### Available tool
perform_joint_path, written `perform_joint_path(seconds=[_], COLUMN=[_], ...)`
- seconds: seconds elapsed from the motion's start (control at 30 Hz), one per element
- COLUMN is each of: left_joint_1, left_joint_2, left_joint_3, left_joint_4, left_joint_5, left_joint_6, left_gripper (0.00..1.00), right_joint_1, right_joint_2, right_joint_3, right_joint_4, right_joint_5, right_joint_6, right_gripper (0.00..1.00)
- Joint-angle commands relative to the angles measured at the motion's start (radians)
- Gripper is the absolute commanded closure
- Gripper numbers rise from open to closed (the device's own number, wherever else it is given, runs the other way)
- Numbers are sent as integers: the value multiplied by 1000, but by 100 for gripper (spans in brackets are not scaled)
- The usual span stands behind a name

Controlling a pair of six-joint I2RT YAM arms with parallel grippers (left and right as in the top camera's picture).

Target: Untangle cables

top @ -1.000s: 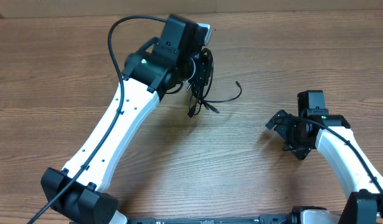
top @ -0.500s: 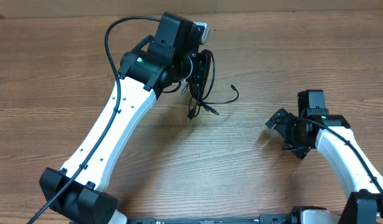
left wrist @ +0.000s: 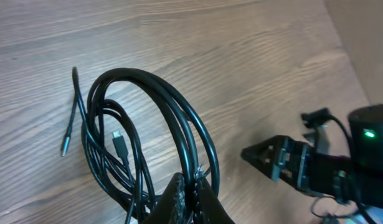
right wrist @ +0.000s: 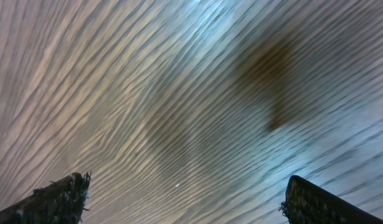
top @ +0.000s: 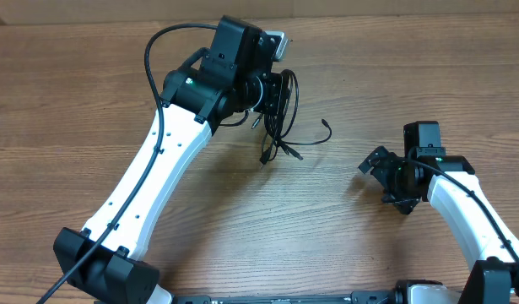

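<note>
A bundle of thin black cables [top: 280, 114] hangs in loops from my left gripper [top: 272, 89] at the far middle of the table. Loose ends with small plugs hang in the air below and to the right [top: 325, 127]. In the left wrist view the cable loops [left wrist: 147, 130] rise from my shut fingers [left wrist: 192, 190], which pinch several strands. A silver-tipped plug end [left wrist: 66, 140] hangs above the wood at left. My right gripper [top: 379, 173] is open and empty, low over bare wood at the right. Its fingers [right wrist: 179, 199] frame only wood grain.
The wooden table [top: 352, 236] carries nothing. The far table edge [top: 411, 17] runs along the top. My right arm [left wrist: 328, 165] shows in the left wrist view. A thick black robot cord [top: 170, 34] arcs over my left arm.
My left gripper has shifted the cable bundle slightly right and rotated it; the hanging plug ends moved right above the wood. The right arm has not moved.
</note>
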Motion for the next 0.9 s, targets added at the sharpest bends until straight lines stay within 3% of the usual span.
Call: perform_joint_path(seconds=[0.0, 0.13, 0.37, 0.6, 0.87], left_joint_1=[11, 54, 135, 142, 142], left_joint_2=[-15, -15, -15, -15, -15], left_joint_3=[24, 24, 24, 24, 24], left_joint_4=[9, 8, -14, -33, -34], left_joint_5=[184, 310, 585, 676, 708], left_joint_6=[63, 145, 344, 420, 436], left_gripper=[96, 96, 96, 96, 96], right_joint_1=[-4, -1, 0, 32, 138], right_joint_2=[-21, -21, -21, -21, -21], right_joint_3=[19, 19, 19, 19, 19], right_joint_4=[33, 146, 290, 422, 535], right_joint_5=[-187, -496, -826, -908, -821], right_joint_6=[2, -112, -245, -238, -168], right_gripper=[0, 0, 0, 0, 3])
